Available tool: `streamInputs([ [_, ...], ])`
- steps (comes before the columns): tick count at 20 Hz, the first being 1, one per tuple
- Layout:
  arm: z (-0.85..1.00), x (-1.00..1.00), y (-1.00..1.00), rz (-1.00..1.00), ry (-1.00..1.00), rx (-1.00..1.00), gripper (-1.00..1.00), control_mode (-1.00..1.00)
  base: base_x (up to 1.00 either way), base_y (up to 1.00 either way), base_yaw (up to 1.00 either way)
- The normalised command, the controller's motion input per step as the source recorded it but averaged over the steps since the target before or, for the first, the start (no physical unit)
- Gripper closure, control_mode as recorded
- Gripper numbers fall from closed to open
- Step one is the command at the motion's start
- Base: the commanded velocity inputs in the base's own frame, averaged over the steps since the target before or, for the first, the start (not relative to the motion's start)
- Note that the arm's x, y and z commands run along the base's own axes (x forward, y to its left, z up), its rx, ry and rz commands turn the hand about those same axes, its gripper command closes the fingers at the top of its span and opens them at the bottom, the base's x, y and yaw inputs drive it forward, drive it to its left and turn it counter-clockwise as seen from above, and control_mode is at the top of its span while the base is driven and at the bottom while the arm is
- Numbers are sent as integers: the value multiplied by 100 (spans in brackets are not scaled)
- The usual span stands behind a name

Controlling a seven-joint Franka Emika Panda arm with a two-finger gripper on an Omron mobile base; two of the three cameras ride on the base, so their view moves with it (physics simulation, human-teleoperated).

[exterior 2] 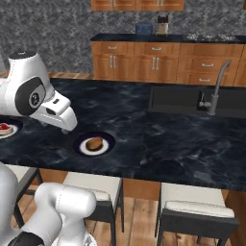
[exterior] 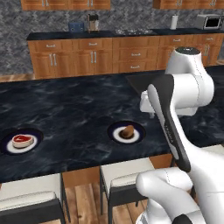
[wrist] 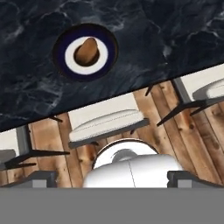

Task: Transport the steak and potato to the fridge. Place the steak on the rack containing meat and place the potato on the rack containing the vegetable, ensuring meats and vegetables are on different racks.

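Potato [wrist: 86,50] on plate [wrist: 105,47], steak [exterior: 22,140] apart

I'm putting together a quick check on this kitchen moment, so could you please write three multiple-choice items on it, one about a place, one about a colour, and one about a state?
1. Where is the potato?
A. in the sink
B. on a plate on the dark counter
C. on a stool

2. What colour is the middle of the potato's plate?
A. white
B. green
C. yellow

3. What is the state of the steak?
A. held by the gripper
B. lying on the floor
C. resting untouched on its own plate

Answers: 1 B, it sits on a plate on the dark counter. 2 A, a white centre inside a dark blue rim. 3 C, it lies on its own plate with the arm away from it.
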Motion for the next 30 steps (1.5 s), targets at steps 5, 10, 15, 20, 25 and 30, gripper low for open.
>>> streamInputs([
  [5, -72, 42, 0, -16, 23, 1, -100, -100, 0, 0, 0],
  [10, -46, 61, 0, -16, 20, 0, -100, -100, 0, 0, 0],
  [15, -16, 70, 0, -5, 12, 0, -100, -100, 0, 0, 0],
  [20, -20, 60, 0, 0, 8, 4, -100, -100, 0, 0, 0],
  [25, -49, 42, 0, 0, 4, 3, -100, -100, 0, 0, 0],
  [30, -57, 44, 0, 0, 6, 0, -100, -100, 0, 0, 0],
])
